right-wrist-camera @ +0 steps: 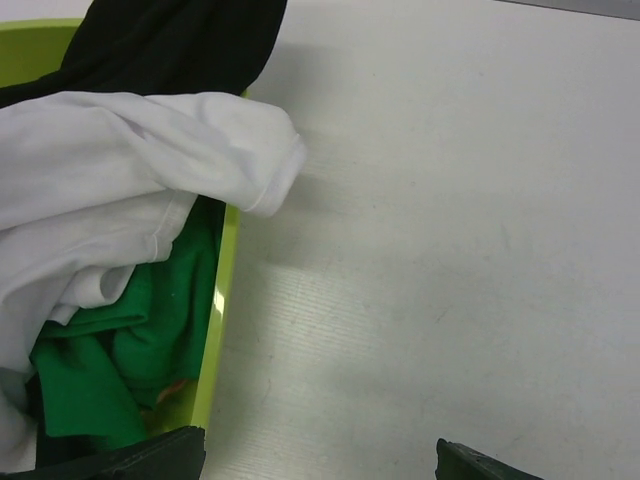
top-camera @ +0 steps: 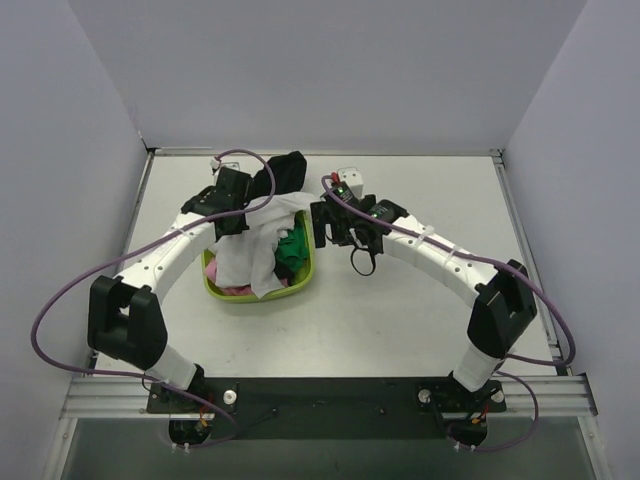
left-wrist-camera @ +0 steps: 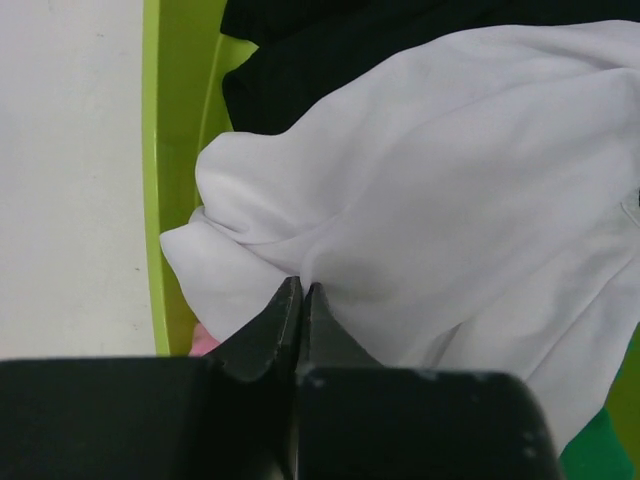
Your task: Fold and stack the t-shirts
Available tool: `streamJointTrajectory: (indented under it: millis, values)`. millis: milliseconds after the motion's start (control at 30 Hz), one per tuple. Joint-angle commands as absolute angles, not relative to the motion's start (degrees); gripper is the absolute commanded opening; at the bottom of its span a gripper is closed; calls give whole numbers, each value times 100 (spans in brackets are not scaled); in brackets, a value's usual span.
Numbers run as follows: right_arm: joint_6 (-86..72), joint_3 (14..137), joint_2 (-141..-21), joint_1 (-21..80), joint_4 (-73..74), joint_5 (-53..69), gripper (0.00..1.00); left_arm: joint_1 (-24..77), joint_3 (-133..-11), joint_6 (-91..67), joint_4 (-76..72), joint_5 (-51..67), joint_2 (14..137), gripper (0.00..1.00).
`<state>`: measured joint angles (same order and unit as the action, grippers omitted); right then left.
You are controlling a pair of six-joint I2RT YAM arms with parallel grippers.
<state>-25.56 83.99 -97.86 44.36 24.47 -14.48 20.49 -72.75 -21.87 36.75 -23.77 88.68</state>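
Note:
The white t-shirt drapes out of the lime basket. My left gripper is shut on a fold of it; in the left wrist view the closed tips pinch the white cloth. A black t-shirt hangs over the basket's far rim, a green one lies inside, and a bit of pink one shows at the near side. My right gripper is open and empty over the table just right of the basket. Its view shows the white sleeve and green shirt.
The basket rim runs just left of my right gripper's opening. The grey table stretches right of and in front of the basket. White walls enclose the table on three sides. A small white block is part of the right wrist.

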Motion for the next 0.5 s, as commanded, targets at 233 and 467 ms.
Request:
streamJointTrajectory:
  millis: [233, 467]
  values:
    - [-2680, 7384, -8729, 4579, 2540, -2319, 100, 2425, -8251, -2145, 3427, -1750, 8043, 0]
    - [-3146, 6663, -7089, 4430, 2750, -3206, 100, 3391, -10088, -2118, 3297, -512, 8085, 0]
